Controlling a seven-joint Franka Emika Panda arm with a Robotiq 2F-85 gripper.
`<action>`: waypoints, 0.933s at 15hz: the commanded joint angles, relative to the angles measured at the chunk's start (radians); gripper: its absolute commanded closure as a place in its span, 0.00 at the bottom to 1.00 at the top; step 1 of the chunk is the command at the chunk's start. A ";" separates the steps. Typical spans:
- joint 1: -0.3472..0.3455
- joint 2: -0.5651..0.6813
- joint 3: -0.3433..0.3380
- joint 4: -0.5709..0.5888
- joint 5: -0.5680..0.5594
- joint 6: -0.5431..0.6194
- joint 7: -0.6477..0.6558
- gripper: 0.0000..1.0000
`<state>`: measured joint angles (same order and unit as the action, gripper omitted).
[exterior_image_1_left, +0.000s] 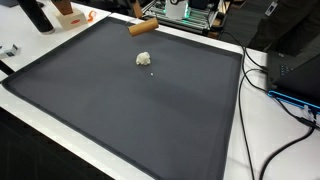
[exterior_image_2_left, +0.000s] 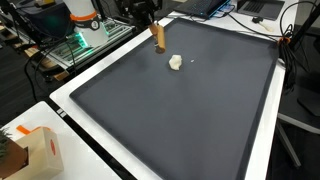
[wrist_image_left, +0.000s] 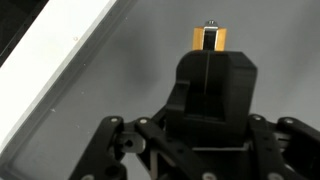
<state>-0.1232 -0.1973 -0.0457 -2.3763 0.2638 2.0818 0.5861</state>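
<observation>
My gripper (wrist_image_left: 210, 52) is shut on a small orange-brown wooden block (wrist_image_left: 209, 38), whose end pokes out past the black fingertips in the wrist view. In both exterior views the block (exterior_image_1_left: 143, 27) (exterior_image_2_left: 158, 37) hangs at the far edge of a large dark mat (exterior_image_1_left: 130, 110) (exterior_image_2_left: 190, 120), well above its surface. The gripper (exterior_image_1_left: 140, 15) (exterior_image_2_left: 153, 20) comes down on the block from above. A small white crumpled lump (exterior_image_1_left: 144, 59) (exterior_image_2_left: 176, 62) lies on the mat a short way from the block, apart from the gripper.
The mat lies on a white table (exterior_image_2_left: 70, 105). A cardboard box (exterior_image_2_left: 35, 150) sits at one corner. Green-lit electronics (exterior_image_2_left: 80, 40) (exterior_image_1_left: 195, 15) stand behind the mat. Cables (exterior_image_1_left: 285, 95) and dark equipment (exterior_image_1_left: 295, 60) lie along one side.
</observation>
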 joint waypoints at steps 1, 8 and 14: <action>0.000 0.017 -0.013 -0.014 0.032 0.046 -0.012 0.77; 0.003 0.063 -0.022 -0.017 0.039 0.111 -0.004 0.77; 0.004 0.094 -0.020 -0.021 0.028 0.186 0.056 0.77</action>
<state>-0.1232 -0.1046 -0.0598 -2.3855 0.2716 2.2300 0.6150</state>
